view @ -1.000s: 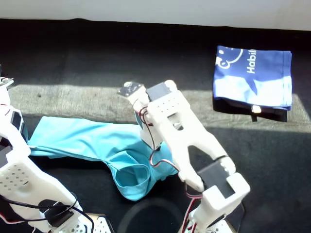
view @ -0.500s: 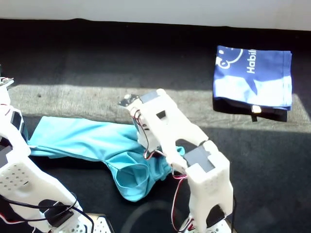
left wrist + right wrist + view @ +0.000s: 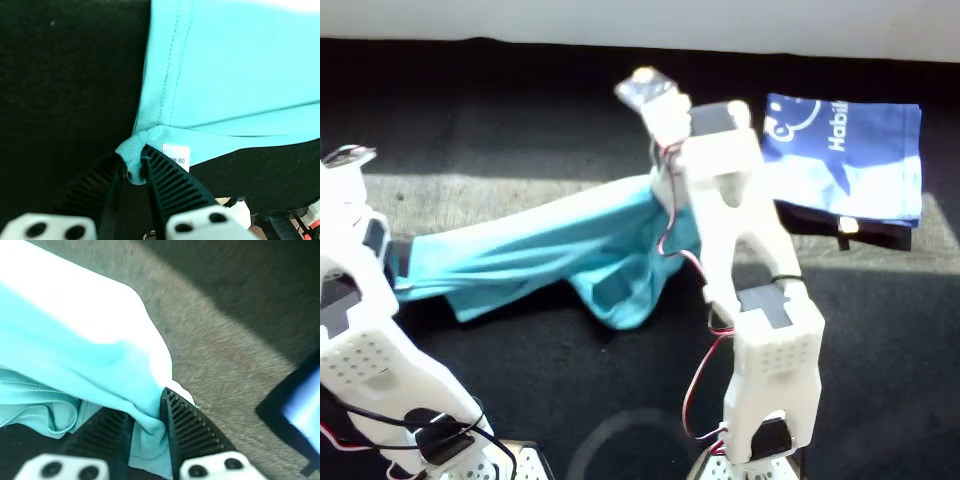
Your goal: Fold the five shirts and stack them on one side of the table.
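Clearly, the turquoise shirt [image 3: 540, 245] was stretched between both arms over the dark tabletop [image 3: 520, 120], with its middle sagging. The left claw [image 3: 134, 167] was clenched on one corner beside a white tag [image 3: 176, 152]. The right claw [image 3: 148, 422] gripped a bunched fold at the other end. A folded blue shirt [image 3: 840, 150] lay on a dark garment [image 3: 825, 222] at the tabletop's far right.

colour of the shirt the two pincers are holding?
Plain turquoise. The shirt shows best in the high view.
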`<state>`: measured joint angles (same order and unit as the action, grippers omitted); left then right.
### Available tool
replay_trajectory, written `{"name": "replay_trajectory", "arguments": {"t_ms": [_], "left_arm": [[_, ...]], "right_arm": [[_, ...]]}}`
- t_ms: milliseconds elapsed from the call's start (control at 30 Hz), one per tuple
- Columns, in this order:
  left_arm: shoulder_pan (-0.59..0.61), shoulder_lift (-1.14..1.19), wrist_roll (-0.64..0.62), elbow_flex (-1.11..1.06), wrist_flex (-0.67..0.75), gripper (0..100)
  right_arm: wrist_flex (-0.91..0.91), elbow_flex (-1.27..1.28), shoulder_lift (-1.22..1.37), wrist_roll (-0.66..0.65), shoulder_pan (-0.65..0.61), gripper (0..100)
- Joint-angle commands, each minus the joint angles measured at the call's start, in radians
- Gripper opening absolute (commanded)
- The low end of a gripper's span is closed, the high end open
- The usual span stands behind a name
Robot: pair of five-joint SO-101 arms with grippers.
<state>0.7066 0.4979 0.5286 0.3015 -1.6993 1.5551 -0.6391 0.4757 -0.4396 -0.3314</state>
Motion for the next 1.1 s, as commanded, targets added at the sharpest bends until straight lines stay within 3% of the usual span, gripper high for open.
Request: {"name": "replay_trajectory", "arguments": {"t_ms": [0, 200, 333, 500, 900, 1067], "left_arm": [[-0.102, -0.016, -0.074, 0.022, 0.003, 1], [-0.174, -0.007, -0.221, 0.159, 0.008, 1], [-0.179, -0.005, -0.25, 0.168, 0.006, 1], [-0.179, -0.005, -0.252, 0.166, 0.002, 1], [-0.094, -0.016, -0.245, 0.021, -0.044, 1], [-0.084, -0.016, -0.249, -0.076, 0.077, 1]], "right_arm": [[-0.001, -0.151, -0.005, -0.058, 0.039, 0.6], [-0.171, -0.15, 0.013, -0.074, 0.088, 0.9], [-0.173, -0.159, 0.087, -0.064, 0.101, 5.0], [-0.114, -0.162, 0.094, 0.069, 0.119, 21.1], [0.114, -0.162, 0.091, 0.08, 0.09, 20.1], [0.16, -0.16, 0.094, 0.087, -0.016, 20.0]]}}
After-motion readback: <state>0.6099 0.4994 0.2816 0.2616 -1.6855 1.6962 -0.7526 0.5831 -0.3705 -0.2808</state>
